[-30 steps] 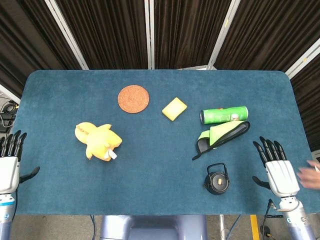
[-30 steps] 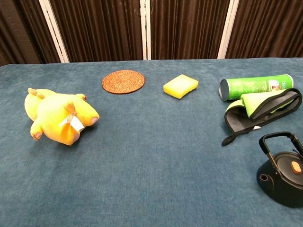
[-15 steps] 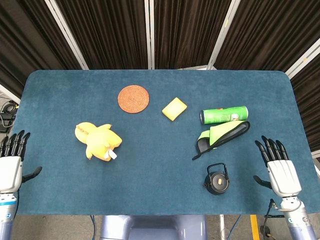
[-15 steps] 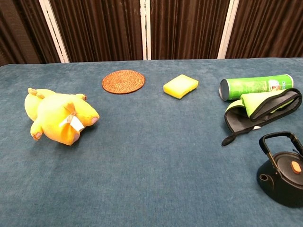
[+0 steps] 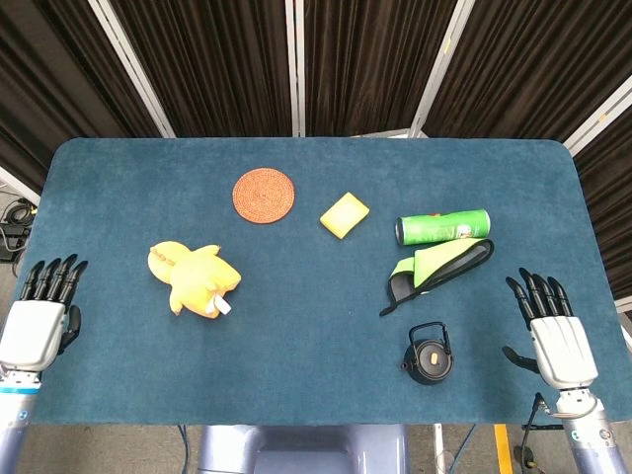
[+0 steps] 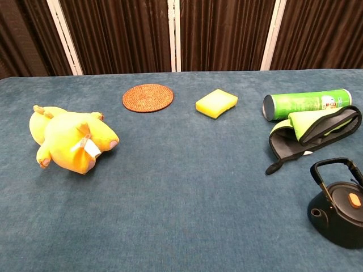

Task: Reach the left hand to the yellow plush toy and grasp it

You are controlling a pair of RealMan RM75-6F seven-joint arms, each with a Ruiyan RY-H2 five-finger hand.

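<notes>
The yellow plush toy (image 5: 196, 278) lies on its side on the left half of the blue table, a white tag at its near end; the chest view shows the plush toy (image 6: 71, 139) at the left. My left hand (image 5: 39, 317) hovers at the table's left edge, well left of and nearer than the toy, fingers partly curled, holding nothing. At the right edge my right hand (image 5: 555, 334) is open, empty. Neither hand shows in the chest view.
A woven brown coaster (image 5: 264, 195) and a yellow sponge (image 5: 344, 214) lie at the back middle. A green can (image 5: 442, 227), a green-black pouch (image 5: 437, 267) and a small black kettle (image 5: 429, 356) sit on the right. The table (image 5: 316, 326) has dark curtains behind it.
My left hand has shifted right and slightly forward, over the table's left edge. The right hand has barely moved. A person's hand seen at the far right a second ago is gone.
</notes>
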